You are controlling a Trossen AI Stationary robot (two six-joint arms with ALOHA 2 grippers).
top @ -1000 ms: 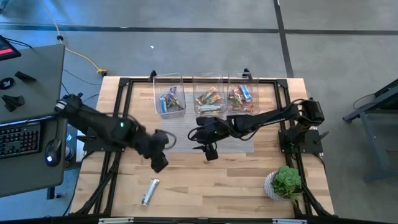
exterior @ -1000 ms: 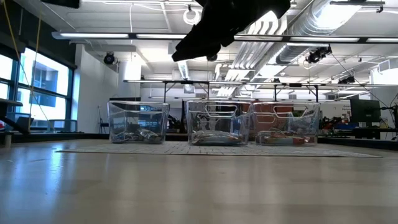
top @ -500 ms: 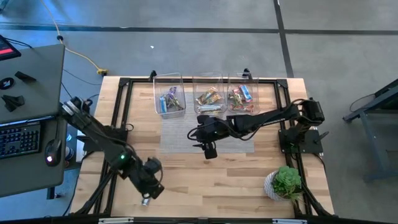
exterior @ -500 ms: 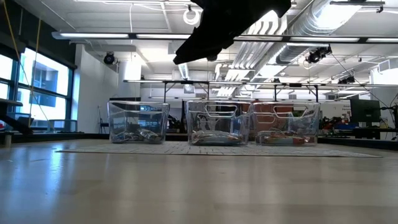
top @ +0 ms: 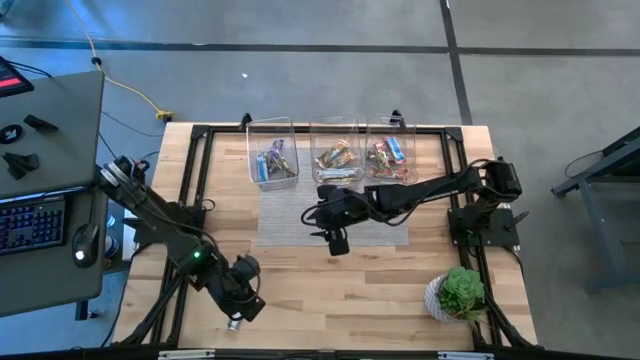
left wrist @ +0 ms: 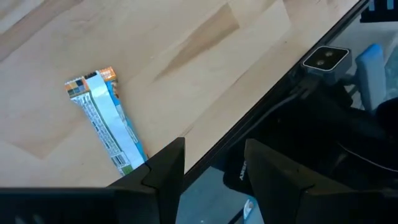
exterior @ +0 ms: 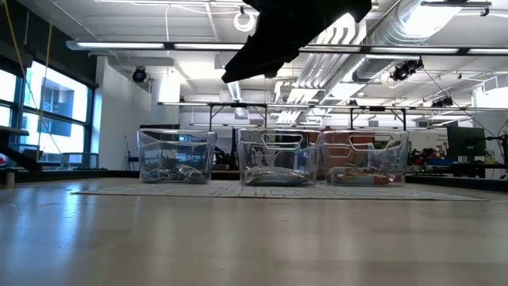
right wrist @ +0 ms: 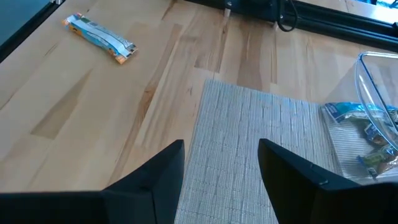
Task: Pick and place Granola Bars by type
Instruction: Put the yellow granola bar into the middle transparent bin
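One loose granola bar (left wrist: 106,121), silver-white with a blue stripe and an orange end, lies flat on the bare wood near the table's near-left edge. In the high view only its end (top: 234,322) shows from under my left gripper (top: 243,300). That gripper (left wrist: 211,180) hovers open just beside the bar, which is not between the fingers. My right gripper (top: 338,240) hangs open over the grey mat (right wrist: 249,143), far from that bar (right wrist: 99,38). Other bars lie in three clear bins (top: 272,152) (top: 335,152) (top: 388,150).
The bins stand in a row at the mat's far edge (exterior: 278,155). A green potted plant (top: 458,292) sits at the near-right corner. The table's near edge and a dark frame rail (left wrist: 280,93) run close beside the loose bar. A desk with a keyboard (top: 30,225) stands off the left.
My left gripper has swung from the middle of the table toward the near edge and come over the loose bar, then nearly stopped. The bar has stayed where it lay. My right gripper has kept still.
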